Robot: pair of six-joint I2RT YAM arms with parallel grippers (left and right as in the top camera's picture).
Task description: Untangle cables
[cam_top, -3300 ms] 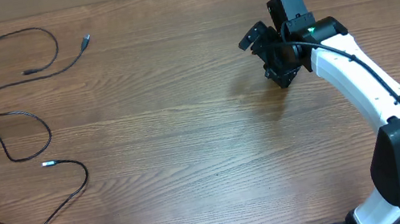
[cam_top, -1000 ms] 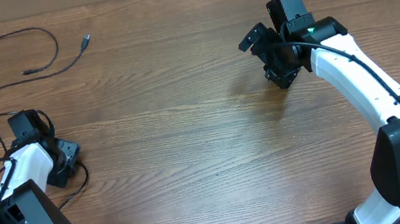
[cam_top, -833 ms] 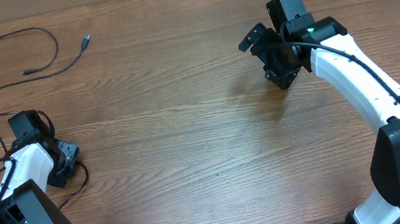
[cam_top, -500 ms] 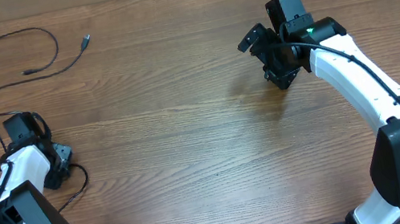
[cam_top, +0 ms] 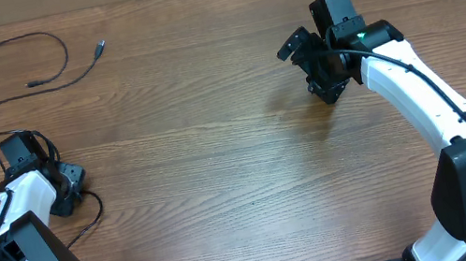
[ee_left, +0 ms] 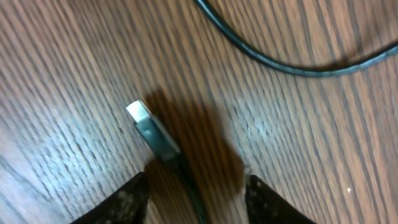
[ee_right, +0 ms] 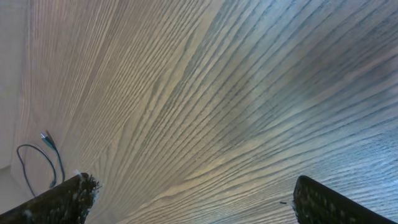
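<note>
Several thin cables (ee_left: 305, 72) look light and floppy, so the left gripper (ee_left: 196, 199), jaws apart astride one, should pinch just behind its stiff plug (ee_left: 152, 130).

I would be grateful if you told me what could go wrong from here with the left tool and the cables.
1. The plug lies ahead of the left tool, whose fingers stand apart. Closing here would likely catch only the thin cord behind it, which might slip out.
2. A second cable curves just beyond the plug, so pulling might drag it along and tangle the two.
</note>
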